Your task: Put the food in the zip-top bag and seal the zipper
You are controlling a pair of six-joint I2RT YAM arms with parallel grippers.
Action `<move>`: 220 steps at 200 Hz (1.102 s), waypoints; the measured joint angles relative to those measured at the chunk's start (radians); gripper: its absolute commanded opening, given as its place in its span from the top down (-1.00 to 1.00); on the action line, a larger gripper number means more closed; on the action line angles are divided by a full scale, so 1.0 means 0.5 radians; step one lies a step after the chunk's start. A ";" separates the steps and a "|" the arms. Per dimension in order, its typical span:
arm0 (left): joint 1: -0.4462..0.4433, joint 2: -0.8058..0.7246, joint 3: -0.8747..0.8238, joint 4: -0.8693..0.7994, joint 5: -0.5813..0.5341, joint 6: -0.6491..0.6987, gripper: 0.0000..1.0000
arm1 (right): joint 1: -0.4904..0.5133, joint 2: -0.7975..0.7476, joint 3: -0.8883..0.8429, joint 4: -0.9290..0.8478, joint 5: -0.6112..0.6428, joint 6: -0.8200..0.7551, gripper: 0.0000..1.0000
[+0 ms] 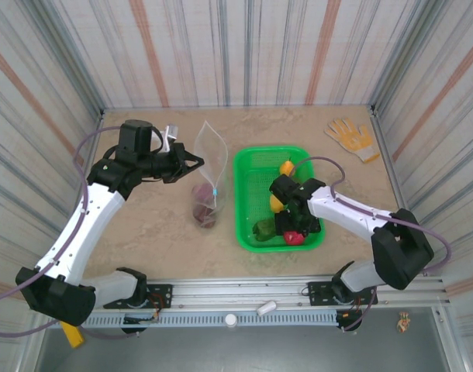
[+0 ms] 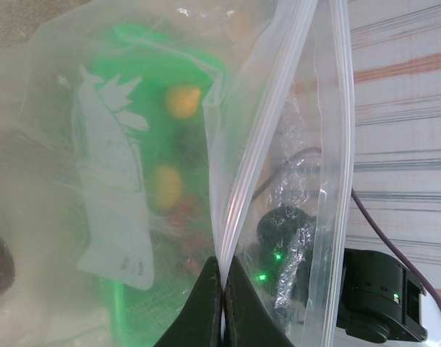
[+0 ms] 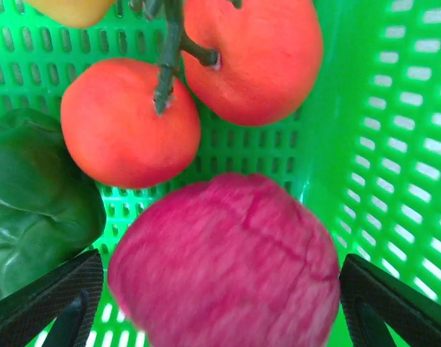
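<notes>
The zip-top bag point(image 1: 208, 167) stands upright left of the basket, with a purple piece of food point(image 1: 204, 211) at its bottom. My left gripper point(image 1: 196, 163) is shut on the bag's mouth edge. In the left wrist view its jaws point(image 2: 224, 289) pinch the zipper point(image 2: 267, 116), and the other lip point(image 2: 336, 108) hangs apart from it. My right gripper point(image 1: 293, 229) is down in the green basket point(image 1: 240, 201). It is open point(image 3: 224, 303), with a magenta piece point(image 3: 228, 260) between its fingers point(image 3: 54, 303) and small gaps on both sides.
Two red tomatoes on a stem point(image 3: 130, 123), a dark green pepper point(image 3: 32, 202) and a yellow piece point(image 3: 72, 9) lie in the basket point(image 3: 394, 108) beside the magenta one. A yellow work glove point(image 1: 351, 138) lies at the back right. Striped walls enclose the table.
</notes>
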 measured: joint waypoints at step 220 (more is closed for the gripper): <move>0.000 0.000 -0.039 0.002 0.002 -0.008 1.00 | -0.170 -0.600 0.491 -0.067 -0.214 -0.098 -0.33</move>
